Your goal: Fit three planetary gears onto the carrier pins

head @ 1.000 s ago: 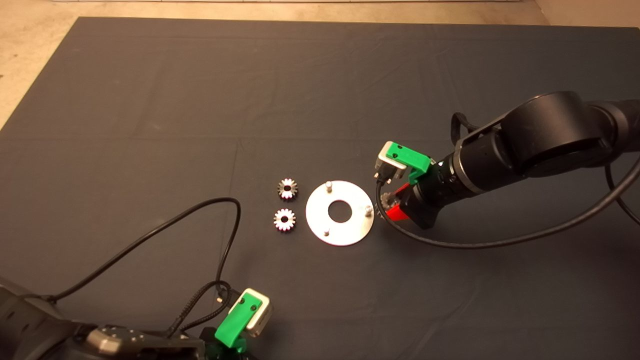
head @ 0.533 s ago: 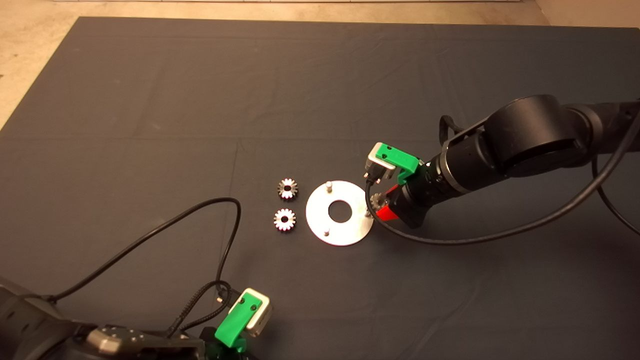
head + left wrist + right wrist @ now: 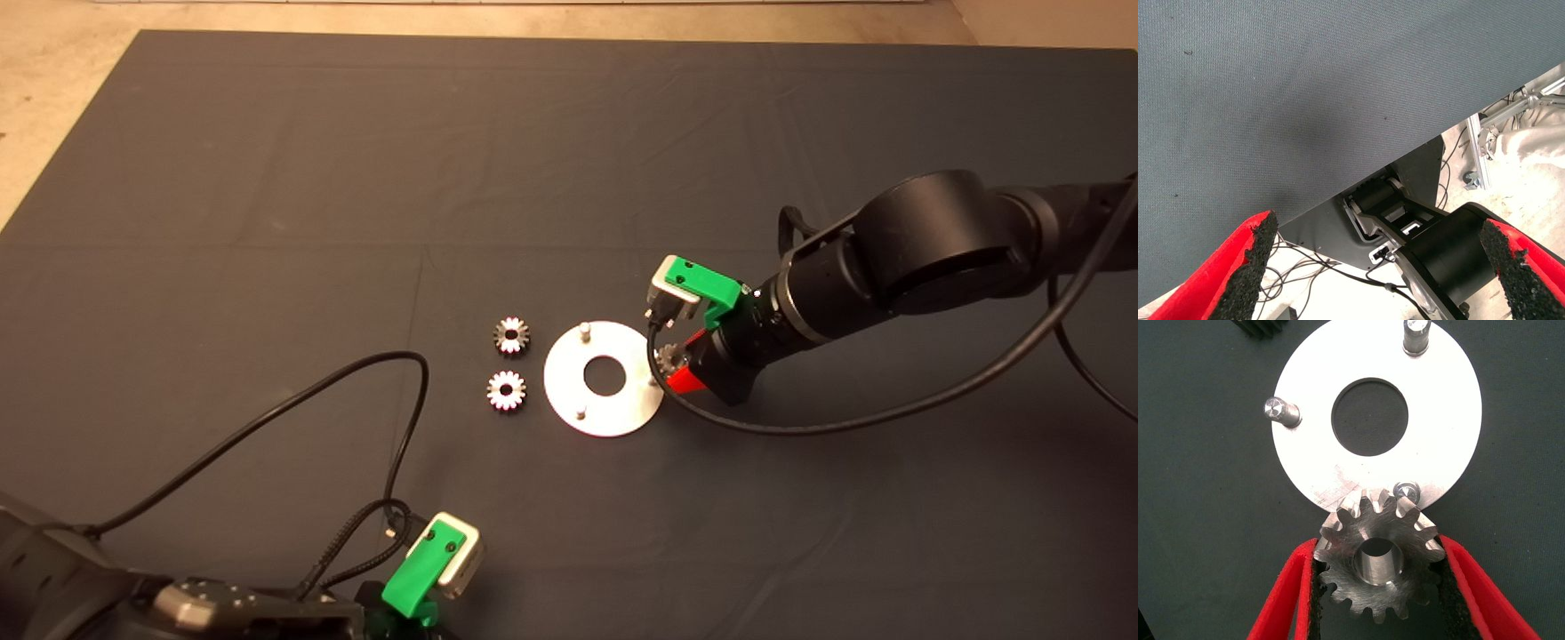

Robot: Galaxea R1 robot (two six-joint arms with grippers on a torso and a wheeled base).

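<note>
While the right gripper (image 3: 1379,587) pinches one gear (image 3: 1379,555) between its red fingers (image 3: 1288,593), that gear hangs over the disc (image 3: 605,378) edge at frame centre — its teeth overlap the nearest pin (image 3: 1406,490), its hole lies beside it. Two pins (image 3: 584,331) stand bare. Two more gears (image 3: 511,335) lie on the mat (image 3: 267,178), just left of the disc. The left gripper (image 3: 1375,267) — spread wide, empty — waits at lower left.

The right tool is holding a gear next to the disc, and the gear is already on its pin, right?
Not quite. The right tool does hold a gear by the disc, but the right wrist view shows the pin standing bare beside the gear's teeth, not through its hole.
</note>
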